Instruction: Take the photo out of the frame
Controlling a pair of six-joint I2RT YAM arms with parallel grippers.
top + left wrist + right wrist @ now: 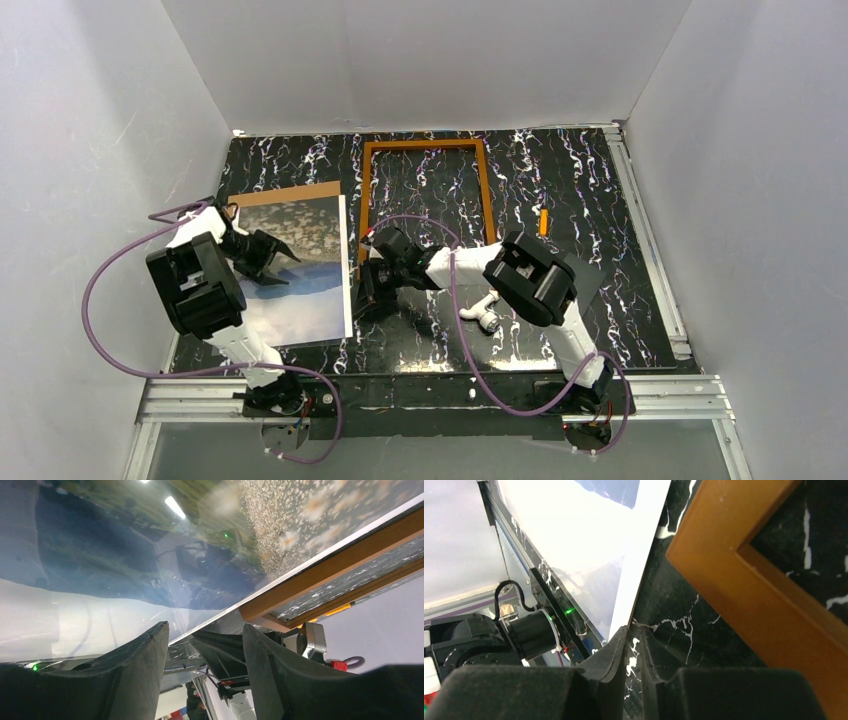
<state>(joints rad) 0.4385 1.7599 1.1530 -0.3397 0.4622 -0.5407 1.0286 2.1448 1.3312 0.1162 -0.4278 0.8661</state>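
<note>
Mostly done, I'd say: photo (300, 270) lies flat on the counter (560, 180), fully clear of the frame (425, 146) (empty wood rim just beside it, on the right). Tan board (290, 192) peeks out under photo's far edge, so lifting photo off it may be what's left. Photo is glossy w/ reflections: rocks, blue band, pale sky, white border. Left fingers (135, 680) spread over it, nothing between. Right fingers (611, 665) nearly together at photo's right edge; can't tell if paper's caught.
</note>
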